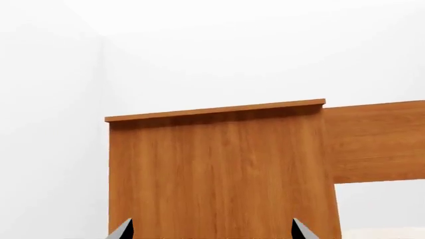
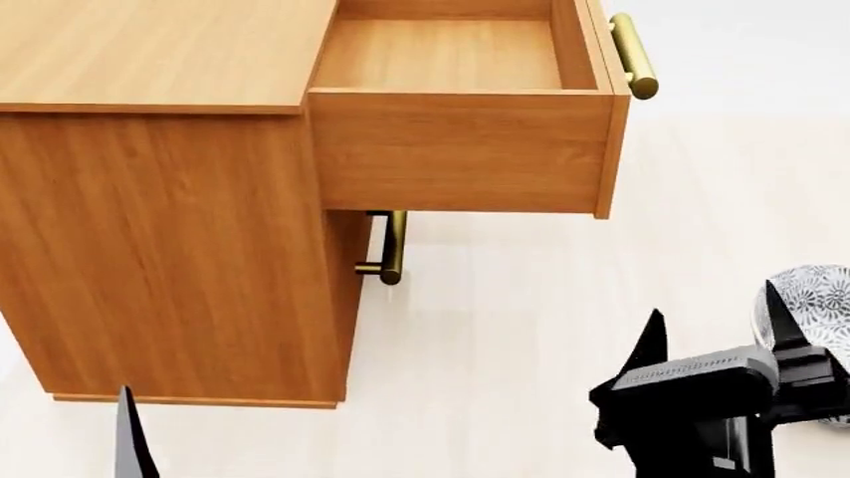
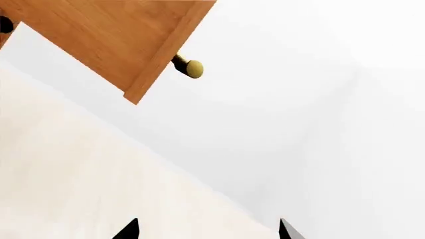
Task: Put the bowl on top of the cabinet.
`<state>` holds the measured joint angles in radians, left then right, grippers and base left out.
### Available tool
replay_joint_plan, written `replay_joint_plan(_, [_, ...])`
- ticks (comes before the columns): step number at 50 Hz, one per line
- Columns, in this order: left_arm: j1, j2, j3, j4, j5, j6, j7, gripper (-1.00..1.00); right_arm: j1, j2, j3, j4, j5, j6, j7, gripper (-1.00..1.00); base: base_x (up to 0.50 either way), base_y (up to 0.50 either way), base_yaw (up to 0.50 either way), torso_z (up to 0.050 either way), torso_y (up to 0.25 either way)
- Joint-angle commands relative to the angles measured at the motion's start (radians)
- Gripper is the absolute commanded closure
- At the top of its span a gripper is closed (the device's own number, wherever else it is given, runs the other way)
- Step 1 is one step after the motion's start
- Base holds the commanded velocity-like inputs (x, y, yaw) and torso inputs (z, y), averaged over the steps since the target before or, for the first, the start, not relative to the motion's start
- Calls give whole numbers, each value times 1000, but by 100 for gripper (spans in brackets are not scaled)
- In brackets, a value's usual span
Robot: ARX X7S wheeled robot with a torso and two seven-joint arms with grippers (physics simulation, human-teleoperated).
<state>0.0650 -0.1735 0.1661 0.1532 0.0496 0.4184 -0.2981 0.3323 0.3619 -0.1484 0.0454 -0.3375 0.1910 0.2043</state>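
The bowl [image 2: 821, 297], white with a dense blue-grey pattern, sits on the pale floor at the right edge of the head view, partly cut off. My right gripper [image 2: 714, 324] hovers just left of it, open, with one fingertip overlapping the bowl's rim and nothing between the fingers. In the right wrist view the gripper [image 3: 207, 230] is open over bare floor, and the bowl does not show. The orange-brown cabinet [image 2: 159, 229] stands at the left, its flat top [image 2: 146, 50] bare. My left gripper [image 1: 212, 230] is open, facing the cabinet's side [image 1: 219, 174].
The cabinet's top drawer [image 2: 459, 149] is pulled out and empty, and its brass handle [image 2: 634, 55] sticks out toward the right. A lower brass handle [image 2: 389, 249] shows beneath it. Pale floor spreads between the cabinet and the bowl.
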Motion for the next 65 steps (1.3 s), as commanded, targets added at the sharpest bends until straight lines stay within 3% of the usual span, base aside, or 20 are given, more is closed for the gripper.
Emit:
replay_joint_plan(1, [0, -1, -2, -7, -8, 6, -1, -100, 192, 122, -90, 144, -111, 138, -165, -100, 0, 0, 0, 0, 0])
replay_joint_plan(20, [-7, -11, 10, -19, -29, -4, -9, -100, 393, 157, -234, 405, -158, 23, -269, -100, 0, 0, 0, 0, 0])
replay_joint_plan(48, [-11, -23, 32, -31, -39, -13, -23, -100, 598, 63, -304, 1047, -153, -215, -98, -100, 0, 0, 0, 0, 0])
replay_joint_plan(65, [-12, -32, 42, -34, -43, -13, -31, -100, 625, 10, -338, 1257, -142, -327, -29, -100, 0, 0, 0, 0, 0])
